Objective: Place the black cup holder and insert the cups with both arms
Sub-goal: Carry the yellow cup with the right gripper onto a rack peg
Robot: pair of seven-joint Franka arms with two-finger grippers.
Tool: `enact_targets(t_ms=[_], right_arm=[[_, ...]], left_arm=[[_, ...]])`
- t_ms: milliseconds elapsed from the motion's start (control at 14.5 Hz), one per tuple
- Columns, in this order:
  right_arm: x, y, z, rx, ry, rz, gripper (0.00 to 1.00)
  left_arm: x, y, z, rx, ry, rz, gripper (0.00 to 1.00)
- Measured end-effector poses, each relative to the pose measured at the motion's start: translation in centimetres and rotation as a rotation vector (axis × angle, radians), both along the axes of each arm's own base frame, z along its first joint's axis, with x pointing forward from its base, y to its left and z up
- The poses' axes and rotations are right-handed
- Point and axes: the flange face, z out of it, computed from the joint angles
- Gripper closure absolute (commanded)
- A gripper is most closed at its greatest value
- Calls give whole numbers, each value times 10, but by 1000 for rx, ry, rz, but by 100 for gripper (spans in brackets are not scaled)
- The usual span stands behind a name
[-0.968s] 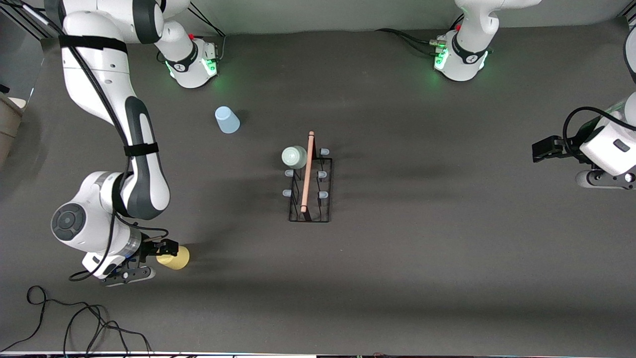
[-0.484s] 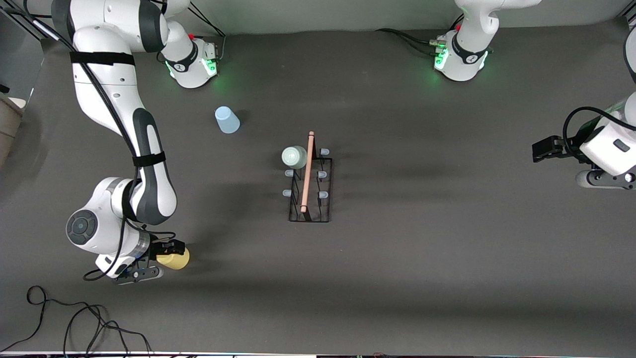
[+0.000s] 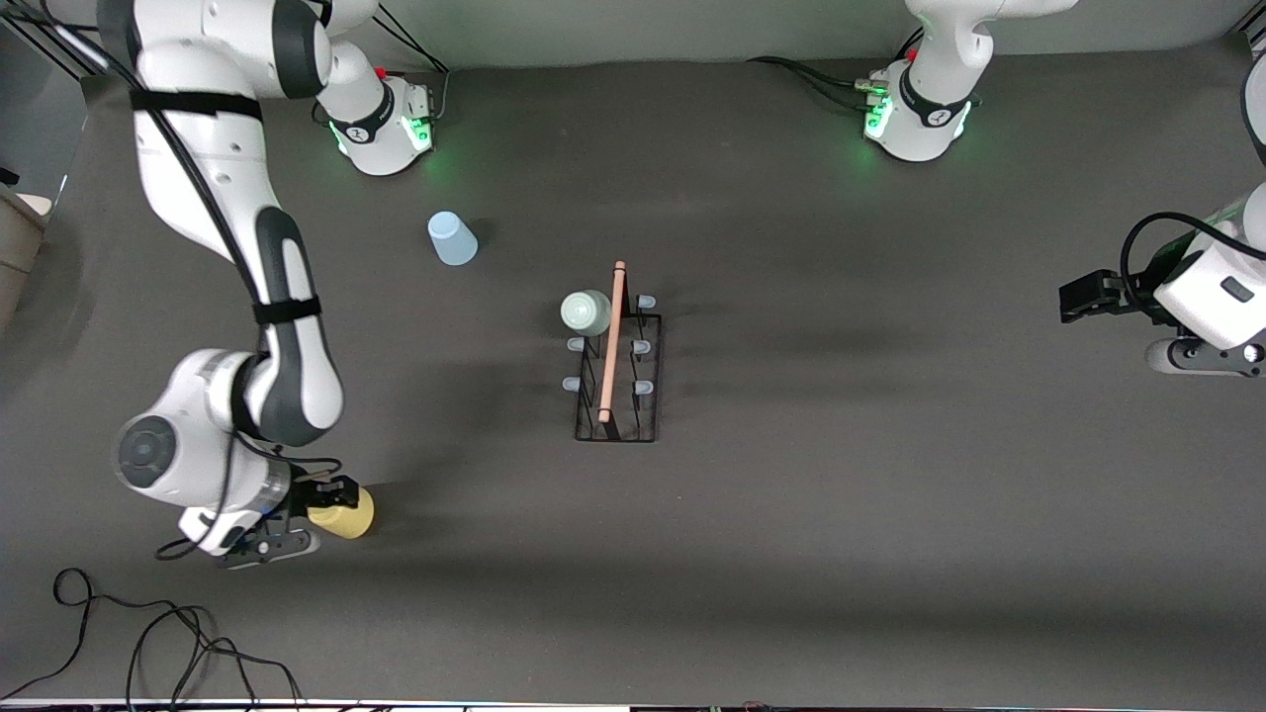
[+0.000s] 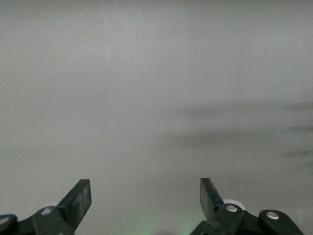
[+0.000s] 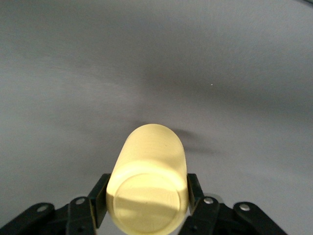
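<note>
— Right gripper [image 3: 318, 504]?
— Clamping the yellow cup [image 3: 343, 512] upside down, over the table [image 3: 841, 494] at the right arm's end.
— Rack?
— Black cup holder [image 3: 615, 381] is standing mid-table, mint cup [image 3: 586, 311] on a prong.
— Left gripper [image 3: 1080, 297]?
— Waiting, fingers spread wide, holding nothing.

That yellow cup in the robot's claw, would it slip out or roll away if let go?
The yellow cup looks like smooth, thin plastic, so probably light and a little slippery. The right gripper pinches it on both sides, upside down, which seems steady enough. Being round and tapered, it would likely roll in a curve if dropped on the table.
</note>
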Motion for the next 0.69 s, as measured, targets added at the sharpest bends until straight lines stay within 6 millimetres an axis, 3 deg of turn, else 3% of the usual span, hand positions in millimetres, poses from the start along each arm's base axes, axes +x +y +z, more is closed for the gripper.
enact_targets(t_ms=[207, 346, 484, 691], right_arm=[[-17, -3, 106, 7, 29, 33, 69], [-33, 5, 150, 23, 41, 18, 69], [-46, 36, 168, 32, 67, -38, 69], [-65, 130, 171, 15, 85, -151, 69]], left_arm=[[0, 0, 0, 0, 0, 0, 1], [0, 0, 0, 0, 0, 0, 0], [0, 0, 0, 0, 0, 0, 1], [0, 0, 0, 0, 0, 1, 1]])
